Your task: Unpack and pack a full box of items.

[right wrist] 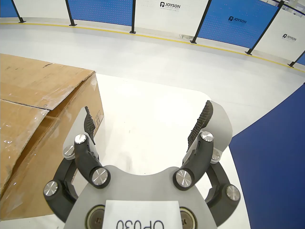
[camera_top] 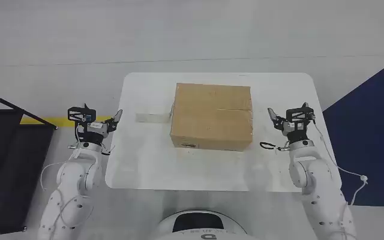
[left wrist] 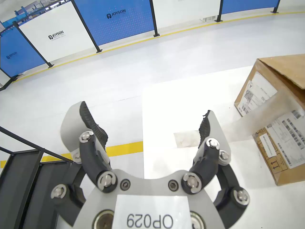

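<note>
A brown cardboard box [camera_top: 211, 116] stands in the middle of the white table [camera_top: 180, 168], its top flaps folded down and meeting at a centre seam. A pale strip of tape [camera_top: 150, 116] trails from the box's left side onto the table; in the left wrist view this tape strip [left wrist: 250, 122] runs across the labelled side of the box [left wrist: 274, 144]. My left gripper [camera_top: 114, 120] hovers open at the table's left edge, apart from the box, its jaws [left wrist: 145, 122] empty. My right gripper [camera_top: 275, 120] is open beside the right side of the box [right wrist: 35, 101], with nothing between the fingers [right wrist: 147, 120].
A black metal frame [left wrist: 23, 168] stands off the table's left side. A dark blue panel [camera_top: 360, 132] lies close to the table's right edge. Blue and white fence panels [right wrist: 166, 5] ring the floor farther off. Bare table lies in front of the box.
</note>
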